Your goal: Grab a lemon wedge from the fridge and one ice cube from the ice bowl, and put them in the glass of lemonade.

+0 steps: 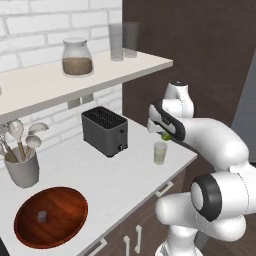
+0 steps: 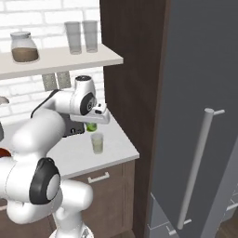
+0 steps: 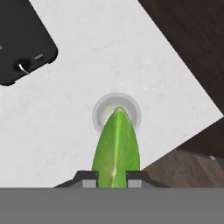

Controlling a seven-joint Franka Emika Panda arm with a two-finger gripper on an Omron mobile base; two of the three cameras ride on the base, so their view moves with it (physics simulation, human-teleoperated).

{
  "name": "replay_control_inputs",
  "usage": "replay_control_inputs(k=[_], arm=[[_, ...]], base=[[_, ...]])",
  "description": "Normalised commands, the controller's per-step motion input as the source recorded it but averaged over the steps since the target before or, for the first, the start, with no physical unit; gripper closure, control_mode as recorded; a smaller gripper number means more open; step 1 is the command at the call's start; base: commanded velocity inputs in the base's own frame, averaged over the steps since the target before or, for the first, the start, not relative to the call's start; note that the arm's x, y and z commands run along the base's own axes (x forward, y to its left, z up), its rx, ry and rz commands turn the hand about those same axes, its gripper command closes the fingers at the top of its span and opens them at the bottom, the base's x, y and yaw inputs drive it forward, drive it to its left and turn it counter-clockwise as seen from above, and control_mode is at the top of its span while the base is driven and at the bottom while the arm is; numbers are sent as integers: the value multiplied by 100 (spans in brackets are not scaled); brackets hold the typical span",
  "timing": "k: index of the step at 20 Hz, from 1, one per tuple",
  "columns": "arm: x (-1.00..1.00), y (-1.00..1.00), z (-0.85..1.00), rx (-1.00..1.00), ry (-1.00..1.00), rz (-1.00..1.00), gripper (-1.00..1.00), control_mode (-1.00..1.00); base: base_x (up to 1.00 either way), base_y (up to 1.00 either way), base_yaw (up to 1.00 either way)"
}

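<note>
Your end effector [image 3: 112,177] grips the lemon wedge [image 3: 116,146], whose tip hides the 6 o'clock rim of the glass of lemonade [image 3: 116,114] below.

Glossy white rounded arm [image 1: 220,145] with dark joint bands.

Left base view: from behind and left of the arm, looking forward and down across the white counter [image 1: 125,175], toaster [image 1: 105,131] and wooden bowl [image 1: 51,216]. Right base view: from behind and right, facing the same counter corner with the fridge [image 2: 200,116] near at right. Hand view: straight down, close above the glass of lemonade [image 3: 116,114] (seen in all three views, as is the toaster)
</note>
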Motion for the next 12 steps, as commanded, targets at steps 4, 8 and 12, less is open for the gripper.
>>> replay_control_inputs(k=[4, 8, 12], arm=[[20, 0, -13, 0, 2, 0, 100, -100], [1, 0, -40, 0, 1, 0, 100, -100], [2, 0, -36, 0, 0, 0, 100, -100]], base=[[0, 0, 0], [0, 0, 0], [0, 0, 0]])
